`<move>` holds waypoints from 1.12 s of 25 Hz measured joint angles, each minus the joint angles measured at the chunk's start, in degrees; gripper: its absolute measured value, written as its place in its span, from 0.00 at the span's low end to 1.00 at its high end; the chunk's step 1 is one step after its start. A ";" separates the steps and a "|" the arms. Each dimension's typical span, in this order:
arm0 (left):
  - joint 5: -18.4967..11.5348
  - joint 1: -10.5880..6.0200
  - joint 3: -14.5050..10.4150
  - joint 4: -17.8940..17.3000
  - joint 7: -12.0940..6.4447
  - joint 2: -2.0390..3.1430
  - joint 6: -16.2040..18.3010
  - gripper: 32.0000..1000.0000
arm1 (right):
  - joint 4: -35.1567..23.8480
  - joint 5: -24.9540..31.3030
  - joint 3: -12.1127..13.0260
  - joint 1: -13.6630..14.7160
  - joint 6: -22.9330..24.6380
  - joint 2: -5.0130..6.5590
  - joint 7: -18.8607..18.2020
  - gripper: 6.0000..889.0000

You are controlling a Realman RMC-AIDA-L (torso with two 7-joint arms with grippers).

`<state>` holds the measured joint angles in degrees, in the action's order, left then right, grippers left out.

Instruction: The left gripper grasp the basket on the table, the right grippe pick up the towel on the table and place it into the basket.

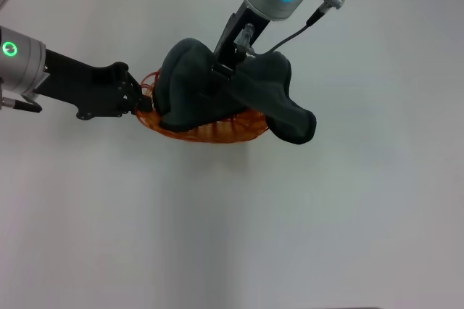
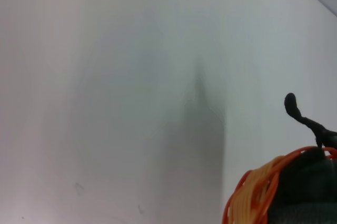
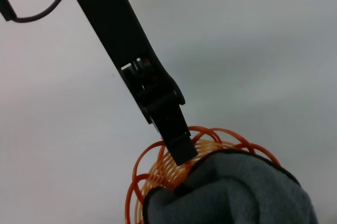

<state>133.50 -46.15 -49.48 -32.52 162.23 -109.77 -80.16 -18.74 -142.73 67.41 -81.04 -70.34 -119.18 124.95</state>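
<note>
L arm first: black two-fingered left gripper [image 1: 138, 99] on a black link w/ green ring light reaches in from the left, fingers closed on the left end of the small oval orange wire basket [image 1: 210, 131] at its looped rim. Right wrist view shows one finger [image 3: 179, 148] pressed right at the rim loops. Prob held so the light basket won't slide or tip while the cloth goes in.

Basket is held up above the large white matte table [image 1: 232, 236], about centre, slightly far of middle.

The soft dark grey-green towel [image 1: 196, 91] is bunched over the basket; most of it sits on or inside, but one thick fold hangs over the right rim and droops toward the table, so placement isn't clean yet.

R arm: slim black right grippe [image 1: 221, 69] on a silver-grey arm w/ cyan ring light comes down from the far side, tips buried in the top of the towel, opening to let go of it.

Judgement: place step nearly done; overhanging right fold needs tucking in.
</note>
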 joint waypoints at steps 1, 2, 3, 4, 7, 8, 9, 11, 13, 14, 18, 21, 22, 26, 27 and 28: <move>0.00 0.00 0.00 0.00 -0.02 0.00 0.00 0.06 | 0.00 0.00 -0.01 0.00 0.05 0.00 0.00 0.54; 0.00 0.00 0.00 0.00 -0.04 0.00 0.00 0.06 | 0.00 0.00 -0.02 0.00 0.09 0.00 0.00 0.58; 0.00 0.00 0.00 0.00 -0.04 0.00 0.00 0.06 | 0.00 0.00 -0.02 -0.02 0.13 0.00 -0.02 0.62; 0.00 0.00 0.00 0.00 -0.06 0.00 0.00 0.06 | 0.00 0.00 -0.02 -0.04 0.16 0.00 -0.02 0.66; 0.00 0.00 0.00 0.00 -0.08 0.00 0.00 0.06 | -0.07 0.00 -0.01 -0.09 0.19 0.00 -0.04 0.78; 0.01 0.01 0.00 0.00 -0.08 0.00 0.00 0.06 | -0.11 0.00 0.00 -0.09 0.20 0.00 -0.04 0.82; 0.01 0.04 0.00 0.04 -0.08 0.00 0.02 0.06 | -0.17 0.00 0.00 -0.09 0.20 0.00 -0.05 0.86; 0.01 0.11 0.00 0.25 -0.09 0.00 0.04 0.06 | -0.43 0.00 0.00 -0.09 0.19 0.00 -0.06 0.93; 0.01 0.25 0.00 0.46 -0.12 0.00 0.09 0.06 | -0.78 0.00 0.00 -0.09 -0.06 0.00 -0.04 0.97; 0.01 0.31 0.00 0.49 -0.12 0.00 0.12 0.06 | -0.96 0.00 0.01 -0.09 -0.13 0.00 0.00 0.98; 0.01 0.50 0.00 0.59 -0.14 0.00 0.24 0.06 | -1.74 0.00 0.00 -0.08 -1.13 0.00 0.31 0.98; 0.01 0.62 0.00 0.61 -0.15 0.00 0.28 0.06 | -2.90 0.00 0.01 0.26 -2.33 0.00 0.49 0.98; 0.01 0.68 0.00 0.62 -0.16 0.00 0.28 0.06 | -3.45 0.00 0.01 0.42 -2.89 0.00 0.58 0.98; 0.08 0.88 0.00 0.62 -0.16 0.00 0.34 0.06 | -4.99 -0.22 0.00 0.63 -4.69 0.00 1.44 0.98; 0.09 0.96 0.00 0.62 -0.16 0.00 0.37 0.06 | -5.23 -0.36 0.00 0.65 -5.05 0.03 1.70 0.98; 0.10 1.10 0.00 0.62 -0.16 0.03 0.37 0.06 | -5.50 -0.44 0.00 0.70 -5.26 0.12 1.95 0.98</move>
<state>133.60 -45.04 -49.48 -31.90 162.07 -109.75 -79.79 -24.24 -143.17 67.41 -80.33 -75.60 -119.06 126.90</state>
